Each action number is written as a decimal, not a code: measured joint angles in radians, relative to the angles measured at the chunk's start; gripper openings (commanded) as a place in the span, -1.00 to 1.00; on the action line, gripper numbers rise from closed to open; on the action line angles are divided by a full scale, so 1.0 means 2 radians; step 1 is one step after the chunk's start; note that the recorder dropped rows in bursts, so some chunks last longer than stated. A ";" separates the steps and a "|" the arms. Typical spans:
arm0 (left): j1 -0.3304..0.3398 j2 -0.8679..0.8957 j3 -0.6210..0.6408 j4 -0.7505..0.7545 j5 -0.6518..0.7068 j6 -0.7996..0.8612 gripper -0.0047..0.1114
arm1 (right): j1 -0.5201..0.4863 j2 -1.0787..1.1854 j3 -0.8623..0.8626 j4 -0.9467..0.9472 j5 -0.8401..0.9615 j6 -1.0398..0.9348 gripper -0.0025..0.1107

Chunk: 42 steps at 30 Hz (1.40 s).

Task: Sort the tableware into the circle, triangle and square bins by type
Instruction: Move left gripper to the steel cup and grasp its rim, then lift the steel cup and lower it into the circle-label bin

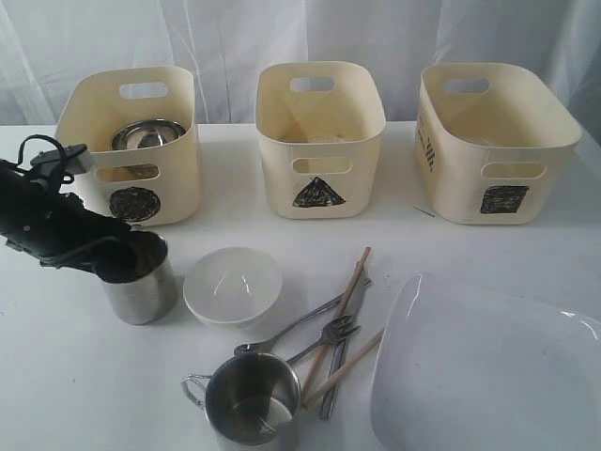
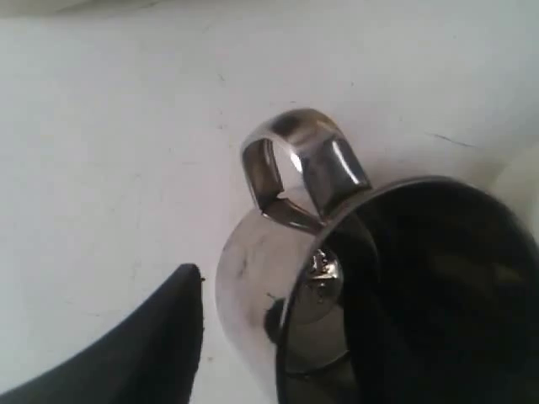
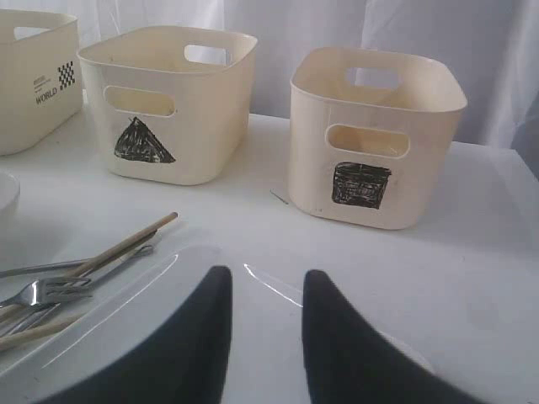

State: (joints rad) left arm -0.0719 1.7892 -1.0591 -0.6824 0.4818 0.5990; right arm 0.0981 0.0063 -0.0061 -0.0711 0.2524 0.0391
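My left gripper (image 1: 127, 249) stands open astride the rim of a steel mug (image 1: 141, 287) at the table's left. One dark finger (image 2: 168, 337) is outside the mug wall (image 2: 253, 286) with a small gap; the other is hidden inside. A steel bowl (image 1: 147, 136) lies in the circle bin (image 1: 178, 178). The triangle bin (image 1: 362, 178) and square bin (image 1: 451, 188) stand to its right. My right gripper (image 3: 264, 282) hovers open and empty over the white square plate (image 3: 126, 303). A small white bowl (image 1: 232, 287) and a second mug (image 1: 252, 399) sit in front.
A spoon (image 1: 300, 324), fork (image 1: 331, 332), knife (image 1: 331, 390) and wooden chopsticks (image 1: 346, 299) lie crossed between the second mug and the plate (image 1: 488, 376). The three bins line the back of the white table, against a white curtain.
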 measured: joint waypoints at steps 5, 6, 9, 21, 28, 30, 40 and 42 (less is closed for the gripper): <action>0.000 0.007 0.000 0.000 0.002 0.002 -0.87 | 0.000 0.000 0.000 0.000 0.000 0.000 -0.45; 0.000 0.007 0.000 0.000 0.004 0.004 -0.92 | 0.000 0.000 0.000 0.000 0.000 0.000 -0.45; 0.000 0.007 -0.002 0.000 0.019 0.004 -0.92 | 0.000 0.000 0.000 0.000 0.000 0.000 -0.45; 0.000 -0.064 -0.108 0.026 0.178 0.004 -0.92 | 0.000 0.000 0.000 0.000 0.000 0.000 -0.45; 0.000 -0.148 -0.184 0.115 0.154 -0.019 -0.92 | 0.000 0.000 0.000 0.000 0.000 0.000 -0.45; 0.000 -0.153 -0.200 0.155 0.120 -0.033 -0.92 | 0.000 0.000 0.000 0.000 0.000 0.000 -0.45; 0.000 -0.035 -0.254 0.234 -0.037 -0.058 -0.92 | 0.000 0.000 0.000 0.000 0.000 0.000 -0.45; 0.000 0.006 -0.271 0.235 -0.065 -0.059 -0.92 | 0.000 0.000 0.000 0.000 0.000 0.000 -0.45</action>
State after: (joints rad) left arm -0.0719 1.8010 -1.6013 -0.2129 0.3519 0.4805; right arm 0.0981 0.0063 -0.0061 -0.0711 0.2524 0.0393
